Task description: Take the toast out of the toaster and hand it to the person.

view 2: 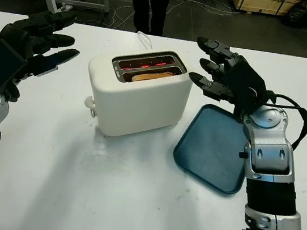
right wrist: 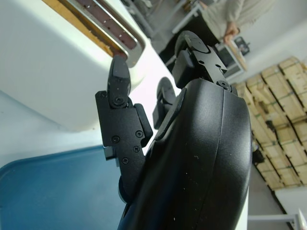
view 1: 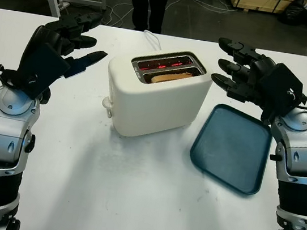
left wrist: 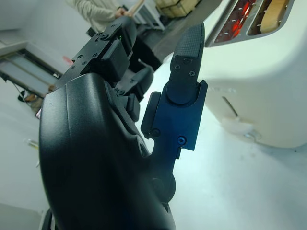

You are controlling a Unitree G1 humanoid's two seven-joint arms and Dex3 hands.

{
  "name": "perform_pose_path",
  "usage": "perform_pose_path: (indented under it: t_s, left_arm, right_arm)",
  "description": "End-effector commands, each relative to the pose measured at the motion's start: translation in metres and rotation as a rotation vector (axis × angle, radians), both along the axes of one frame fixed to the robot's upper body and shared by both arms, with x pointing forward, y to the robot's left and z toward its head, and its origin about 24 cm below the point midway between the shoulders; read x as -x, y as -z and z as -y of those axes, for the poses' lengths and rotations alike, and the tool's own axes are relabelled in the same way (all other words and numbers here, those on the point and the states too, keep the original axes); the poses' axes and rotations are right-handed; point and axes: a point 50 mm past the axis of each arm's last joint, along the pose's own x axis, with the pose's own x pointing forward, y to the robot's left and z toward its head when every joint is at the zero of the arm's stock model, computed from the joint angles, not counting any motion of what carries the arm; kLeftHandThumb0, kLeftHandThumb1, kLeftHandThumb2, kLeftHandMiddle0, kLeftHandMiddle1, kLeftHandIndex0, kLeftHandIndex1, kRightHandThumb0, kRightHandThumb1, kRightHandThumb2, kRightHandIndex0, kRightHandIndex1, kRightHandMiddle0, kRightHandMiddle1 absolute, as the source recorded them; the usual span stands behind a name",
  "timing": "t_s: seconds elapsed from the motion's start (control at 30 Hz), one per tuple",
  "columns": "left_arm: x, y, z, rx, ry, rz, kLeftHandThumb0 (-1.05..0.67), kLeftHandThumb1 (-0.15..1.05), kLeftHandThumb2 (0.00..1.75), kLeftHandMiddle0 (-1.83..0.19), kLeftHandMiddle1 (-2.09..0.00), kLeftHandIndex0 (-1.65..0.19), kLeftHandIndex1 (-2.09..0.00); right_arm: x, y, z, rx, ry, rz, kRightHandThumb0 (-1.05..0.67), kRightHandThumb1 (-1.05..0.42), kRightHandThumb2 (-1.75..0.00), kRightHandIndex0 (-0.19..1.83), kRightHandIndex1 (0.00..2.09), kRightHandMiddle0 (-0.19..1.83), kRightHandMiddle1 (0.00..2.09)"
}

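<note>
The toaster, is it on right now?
On, it seems. The toaster glows red inside its far slot, and the toast sits down in the near slot. Both hands hold nothing.

Toaster: our white toaster stands mid-table, slots glowing red.
Toast: one slice sits in the near slot.
Hands: our left hand and right hand flank the toaster, both open.
Tray: blue tray beside the toaster, under our right hand.
Person: dark legs beyond the table.

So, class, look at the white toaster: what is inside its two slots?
In the toaster, the nearer slot holds a slice of toast, only its top edge showing. The far slot shows glowing red elements; its depths are hidden.
</note>
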Motion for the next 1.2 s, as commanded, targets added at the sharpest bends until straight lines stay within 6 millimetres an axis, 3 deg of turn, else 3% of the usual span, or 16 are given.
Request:
perform_pose_path:
  t_s: [0.0,0.3,1.17]
  left_arm:
    - [-0.0001,-0.0015,0.0015,-0.007,-0.007,0.015,-0.47,0.92,0.0,-0.28,-0.71,-0.56,-0.03]
    - [0.0001,-0.0012,0.0004,0.001,-0.007,0.013,-0.47,0.91,0.0,-0.28,-0.72,-0.56,-0.03]
    - [0.0024,0.0005,0.0021,0.015,-0.002,0.002,-0.46,0.91,0.0,-0.28,-0.71,-0.56,-0.03]
  right_arm:
    - [-0.0005,-0.0033,-0.0012,-0.023,-0.001,0.015,-0.16,-0.92,-0.31,0.32,0.04,0.31,0.01]
    - [-0.0009,-0.0028,-0.0021,-0.037,0.002,-0.016,-0.17,-0.92,-0.32,0.25,0.0,0.24,0.0]
    - [-0.0011,-0.0027,-0.0026,-0.041,-0.002,-0.001,-0.17,-0.92,-0.31,0.3,0.03,0.29,0.02]
